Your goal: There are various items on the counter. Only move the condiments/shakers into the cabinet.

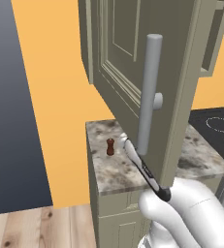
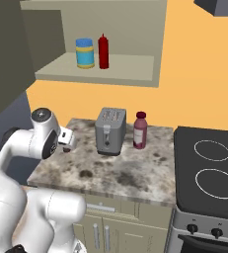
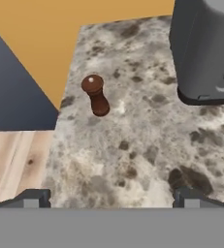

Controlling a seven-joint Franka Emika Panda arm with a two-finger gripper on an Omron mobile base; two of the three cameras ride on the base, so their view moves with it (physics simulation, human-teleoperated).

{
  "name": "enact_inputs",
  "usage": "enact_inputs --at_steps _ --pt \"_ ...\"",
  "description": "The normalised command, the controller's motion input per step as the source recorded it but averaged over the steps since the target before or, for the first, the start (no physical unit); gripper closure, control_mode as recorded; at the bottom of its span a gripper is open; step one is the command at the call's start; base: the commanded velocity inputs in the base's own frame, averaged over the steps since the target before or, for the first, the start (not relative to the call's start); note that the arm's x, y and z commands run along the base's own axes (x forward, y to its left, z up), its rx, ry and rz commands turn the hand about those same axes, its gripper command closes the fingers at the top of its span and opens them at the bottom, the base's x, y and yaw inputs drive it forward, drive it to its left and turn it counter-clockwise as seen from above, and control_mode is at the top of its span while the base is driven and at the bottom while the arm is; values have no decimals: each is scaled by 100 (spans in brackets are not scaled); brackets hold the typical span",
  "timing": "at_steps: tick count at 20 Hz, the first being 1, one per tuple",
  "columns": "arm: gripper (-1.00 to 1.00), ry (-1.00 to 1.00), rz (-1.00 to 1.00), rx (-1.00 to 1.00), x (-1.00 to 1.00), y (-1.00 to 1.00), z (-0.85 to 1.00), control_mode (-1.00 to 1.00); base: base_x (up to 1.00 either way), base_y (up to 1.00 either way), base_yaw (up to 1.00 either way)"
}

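A small reddish-brown shaker (image 3: 96, 95) stands upright on the speckled counter (image 3: 137, 145), near its left end by the orange wall. It is also visible on the counter in the left base view, shaker (image 1: 110, 147). My gripper (image 3: 111, 196) hovers over the counter, open, its two fingertips (image 3: 33, 198) wide apart with nothing between them. The shaker lies ahead and left of the gripper's centre, well apart from both tips. The cabinet (image 2: 110, 69) above the counter stands open, its door (image 1: 133, 58) swung out with the long bar handle (image 1: 150, 92).
A grey toaster (image 2: 110, 131) and a purple bottle (image 2: 140, 130) stand on the counter right of the gripper. A blue jar (image 2: 85, 53) and a red bottle (image 2: 103, 51) sit on the cabinet shelf. The black stovetop (image 2: 209, 168) borders the counter's right end.
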Motion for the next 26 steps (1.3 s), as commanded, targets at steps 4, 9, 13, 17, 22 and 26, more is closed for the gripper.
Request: enact_inputs --at_steps 4,9,13,17,22,26 --pt "-100 0 0 0 40 29 -27 -100 0 0 0" --pt "-100 0 0 0 24 19 -18 -100 0 0 0" --pt "-100 0 0 -2 18 10 -3 -100 0 0 0" --pt "-100 0 0 -3 9 0 0 -100 0 0 0" --pt "-100 0 0 -2 17 2 -9 -100 0 0 0" --pt "-100 0 0 -2 15 5 -12 -100 0 0 0"
